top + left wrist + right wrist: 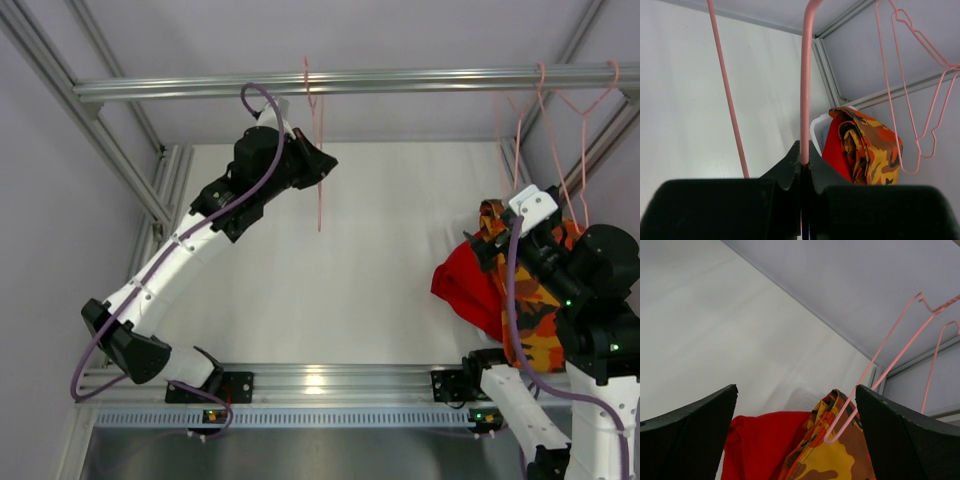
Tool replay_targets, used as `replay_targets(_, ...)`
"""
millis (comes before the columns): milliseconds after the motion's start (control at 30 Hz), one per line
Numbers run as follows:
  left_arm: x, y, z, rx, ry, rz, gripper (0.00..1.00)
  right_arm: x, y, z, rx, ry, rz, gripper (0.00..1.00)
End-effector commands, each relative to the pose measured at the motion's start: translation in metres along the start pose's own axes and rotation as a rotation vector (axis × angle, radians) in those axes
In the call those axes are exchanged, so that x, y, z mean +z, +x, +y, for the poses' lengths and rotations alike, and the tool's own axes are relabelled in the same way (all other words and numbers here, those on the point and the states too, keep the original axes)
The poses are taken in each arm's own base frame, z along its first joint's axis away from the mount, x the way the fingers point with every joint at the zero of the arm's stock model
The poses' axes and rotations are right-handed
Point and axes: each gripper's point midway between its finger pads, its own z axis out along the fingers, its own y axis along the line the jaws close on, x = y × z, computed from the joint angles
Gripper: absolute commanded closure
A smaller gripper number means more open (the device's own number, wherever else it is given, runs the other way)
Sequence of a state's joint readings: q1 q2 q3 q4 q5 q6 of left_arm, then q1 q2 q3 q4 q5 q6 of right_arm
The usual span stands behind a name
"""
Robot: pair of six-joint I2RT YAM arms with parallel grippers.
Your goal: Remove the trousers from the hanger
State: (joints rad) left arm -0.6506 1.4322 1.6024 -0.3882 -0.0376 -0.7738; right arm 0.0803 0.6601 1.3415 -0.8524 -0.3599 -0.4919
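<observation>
Top view, left arm [180, 250]: reaches up and across to the pink hanger [319, 195] that dangles off the metal rail [400, 78], with the left jaws right on its wire.
Top view, trousers: red trousers [468, 285] and orange patterned trousers [530, 310] are bunched together at the right side of the desk [380, 280], pressed right up against the right arm [600, 300].
Top view, other hangers [575, 130]: a few more pink ones on the rail's right end, their wires running down toward the patterned pair.
Top view, right jaws: open, in view in front of the cloth.
Left wrist, left jaws: pinched tight on the pink hanger [805, 90], whose wire comes straight up from between the fingers [785, 170].
Left wrist, background: orange patterned trousers [872, 150] with the red trousers [832, 150] just to their left; other hangers [920, 90] off to the right.
Right wrist, right jaws: spread wide, fingers [687, 440] at both lower corners, gripping nothing.
Right wrist, trousers: red trousers [765, 445] and orange patterned trousers [840, 465] sit low in the gap between the fingers.
Right wrist, other hangers [826, 439]: one wire corner overlaps the patterned cloth; can't tell if it's hooked through.
</observation>
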Motion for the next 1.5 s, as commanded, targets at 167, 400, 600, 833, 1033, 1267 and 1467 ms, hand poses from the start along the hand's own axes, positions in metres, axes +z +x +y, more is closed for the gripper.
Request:
replay_targets(167, 0.0, 0.032, 0.023, -0.072, -0.044, 0.07, 1.0, -0.009, -0.02, -0.008, -0.023, 0.051, -0.081, 0.01)
replay_targets(400, -0.017, 0.033, 0.028, 0.013, -0.029, 0.062, 0.5, -0.012, -0.024, -0.006, -0.017, 0.047, -0.1, 0.01)
replay_targets(600, -0.046, 0.013, 0.016, 0.132, 0.029, -0.002, 0.01, -0.013, -0.035, -0.002, -0.004, 0.026, -0.15, 0.01)
replay_targets(833, -0.096, -0.018, -0.005, 0.335, 0.128, -0.127, 0.01, -0.003, -0.043, -0.002, 0.068, 0.004, -0.179, 0.01)
replay_targets(1033, -0.131, -0.026, -0.014, 0.453, 0.189, -0.125, 0.01, 0.015, -0.049, -0.002, 0.131, -0.039, -0.195, 0.01)
replay_targets(1267, -0.153, -0.049, 0.033, 0.584, 0.018, -0.178, 0.01, 0.031, -0.044, 0.001, 0.336, -0.043, -0.205, 0.0)
replay_targets(1467, -0.179, -0.053, 0.104, 0.592, -0.265, -0.209, 0.01, 0.04, -0.012, 0.015, 0.456, -0.034, -0.19, 0.0)
